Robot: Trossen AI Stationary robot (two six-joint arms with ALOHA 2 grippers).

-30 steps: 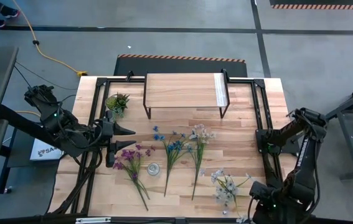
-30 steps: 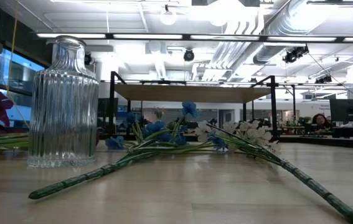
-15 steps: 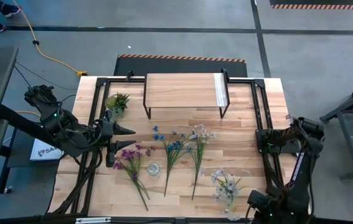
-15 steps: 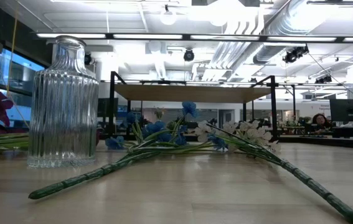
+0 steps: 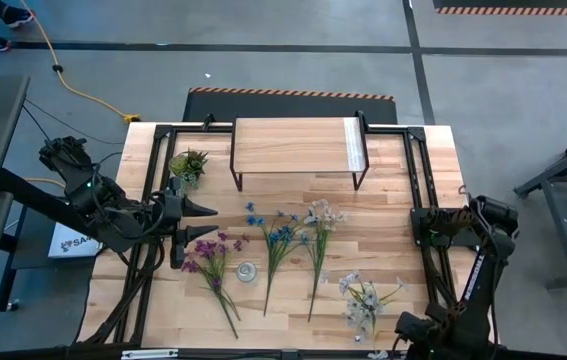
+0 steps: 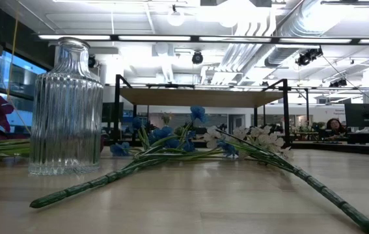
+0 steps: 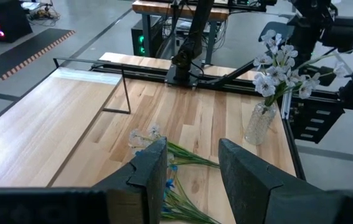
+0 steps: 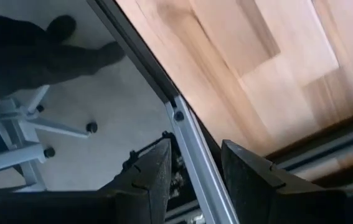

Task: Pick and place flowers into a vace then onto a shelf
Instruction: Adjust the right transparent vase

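Observation:
Three flowers lie flat on the tabletop: a purple spray (image 5: 213, 262), a blue one (image 5: 278, 240) and a white-pink one (image 5: 318, 225). An empty ribbed glass vase (image 6: 67, 107) stands between the purple and blue stems (image 5: 247, 271). A second glass vase (image 7: 259, 124) stands upright with white flowers in it (image 5: 363, 300). The shelf (image 5: 298, 148) stands at the far middle. My left gripper (image 7: 192, 149) hovers open left of the flowers (image 5: 201, 222), level, pointing right. My right gripper (image 8: 195, 149) is open at the near right corner (image 5: 408, 335), pointing down over the table's edge.
A small green potted plant (image 5: 188, 165) stands left of the shelf. Black frame rails (image 5: 418, 190) run along the table's left and right sides. Bare wood (image 5: 393, 235) lies between the flowers and the right rail. A metal rail and the floor show under my right gripper (image 8: 192, 152).
My right arm has sunk and drawn toward the table's near right corner, its gripper tipping further downward and staying open. The flowers, both vases and my left arm have kept still.

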